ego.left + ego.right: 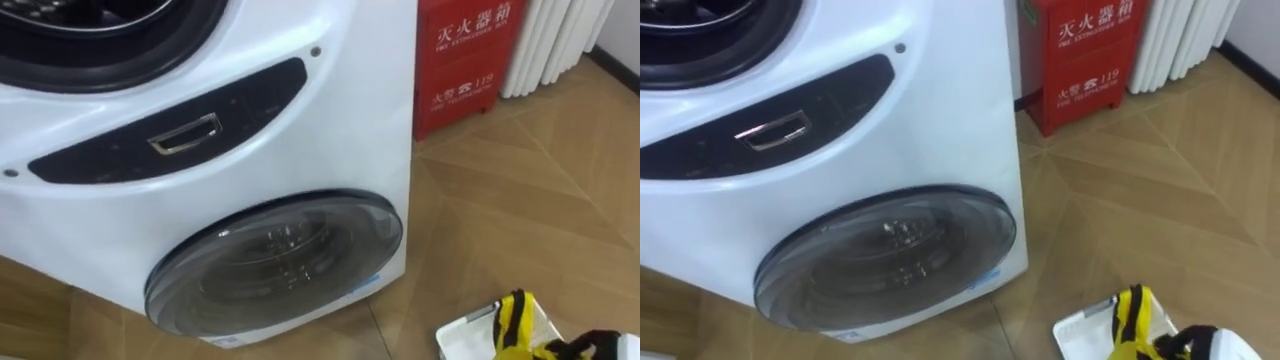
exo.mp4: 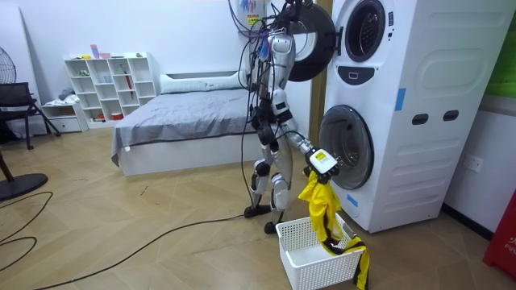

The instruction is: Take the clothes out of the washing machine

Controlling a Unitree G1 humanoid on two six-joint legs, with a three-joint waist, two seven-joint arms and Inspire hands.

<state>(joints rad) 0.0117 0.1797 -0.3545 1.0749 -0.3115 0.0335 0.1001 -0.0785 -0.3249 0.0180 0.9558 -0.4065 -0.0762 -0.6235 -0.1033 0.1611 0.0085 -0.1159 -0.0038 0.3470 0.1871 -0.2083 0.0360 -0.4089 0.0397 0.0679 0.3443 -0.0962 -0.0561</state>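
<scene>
I stand in front of a white stacked washing machine (image 2: 403, 113). Its upper door (image 2: 310, 44) is swung open. The lower round glass door (image 1: 275, 260) is closed. My right hand (image 2: 322, 161) is shut on a yellow garment with black trim (image 2: 318, 205), which hangs down into a white laundry basket (image 2: 302, 258) on the floor by my feet. In the left eye view the basket's rim (image 1: 465, 335), the garment (image 1: 515, 315) and my right hand (image 1: 590, 345) sit at the bottom right corner. Part of the garment drapes over the basket's side (image 2: 360, 262).
A red fire cabinet (image 1: 465, 60) and a white radiator (image 1: 555, 40) stand right of the machine. Behind me are a bed (image 2: 185, 121) and a white shelf unit (image 2: 109, 84). Wooden floor (image 1: 540, 200) lies open to the right of the machine.
</scene>
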